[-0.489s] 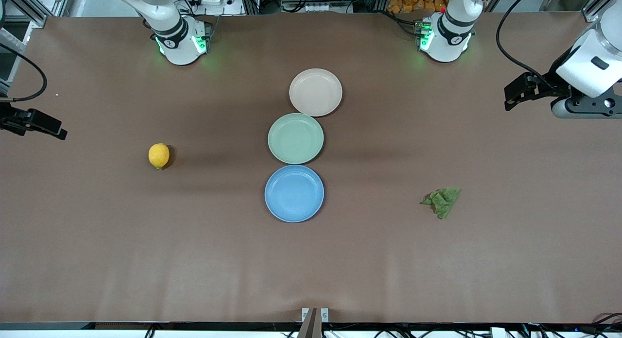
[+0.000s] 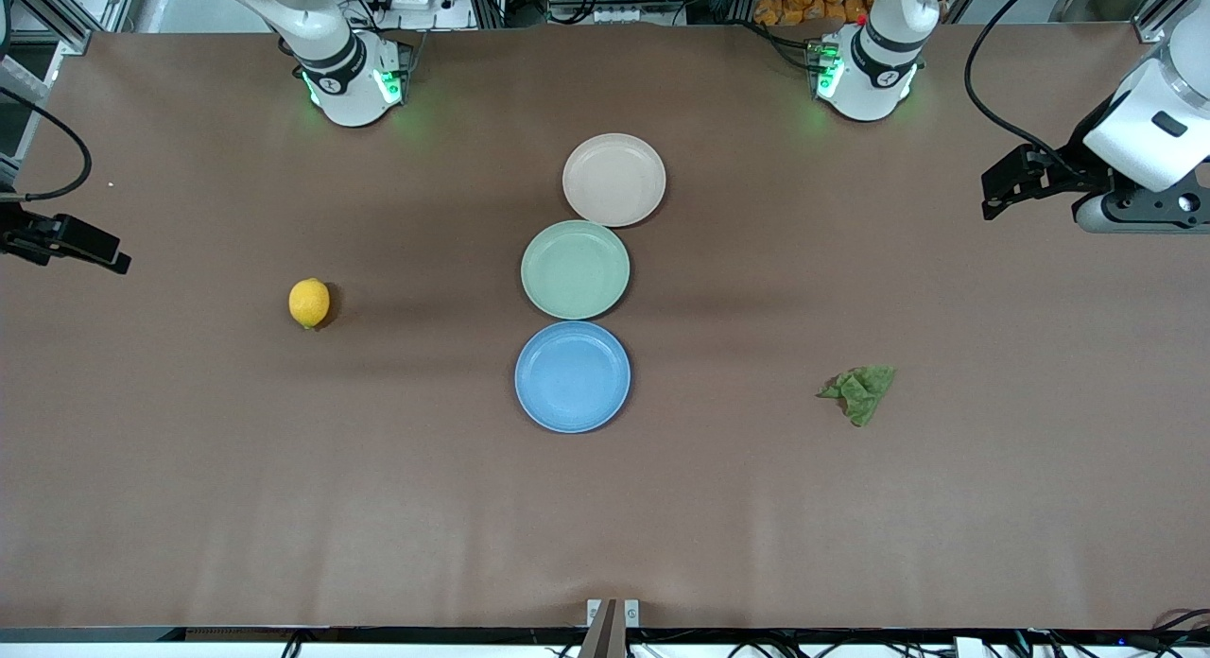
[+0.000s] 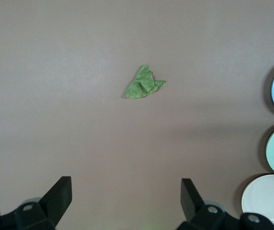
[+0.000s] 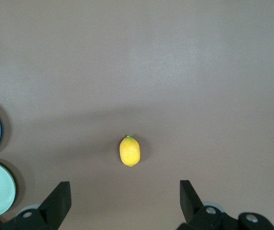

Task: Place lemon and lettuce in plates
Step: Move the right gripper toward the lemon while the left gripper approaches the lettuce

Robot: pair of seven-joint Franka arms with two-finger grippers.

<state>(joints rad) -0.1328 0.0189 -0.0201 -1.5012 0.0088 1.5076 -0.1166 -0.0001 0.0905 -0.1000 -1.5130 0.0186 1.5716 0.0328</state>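
Desk [image 2: 284, 507]: lemon [image 2: 309, 303] toward the right arm's end; lettuce [image 2: 860, 391] toward the left arm's end. Blue plate [image 2: 572, 376], green plate [image 2: 575, 268] and beige plate [image 2: 614, 180] lined up mid-desk, all bare. Left pincer [image 3: 125, 199] and right pincer [image 4: 125, 199]: raised over the desk ends, fingers spread, holding nothing.

Table [image 2: 284, 507] plain matte brown, no pattern. Plates in a row mid-table: pale beige-pink plate [image 2: 613, 180] farthest from the front camera, pale green plate [image 2: 575, 268] in the middle, blue plate [image 2: 572, 375] nearest, all solid colour. Lemon [image 2: 309, 303] yellow-orange with a small green tip; lettuce [image 2: 858, 389] dull green, wrinkly; arms white, green lights at both bases, grippers black.
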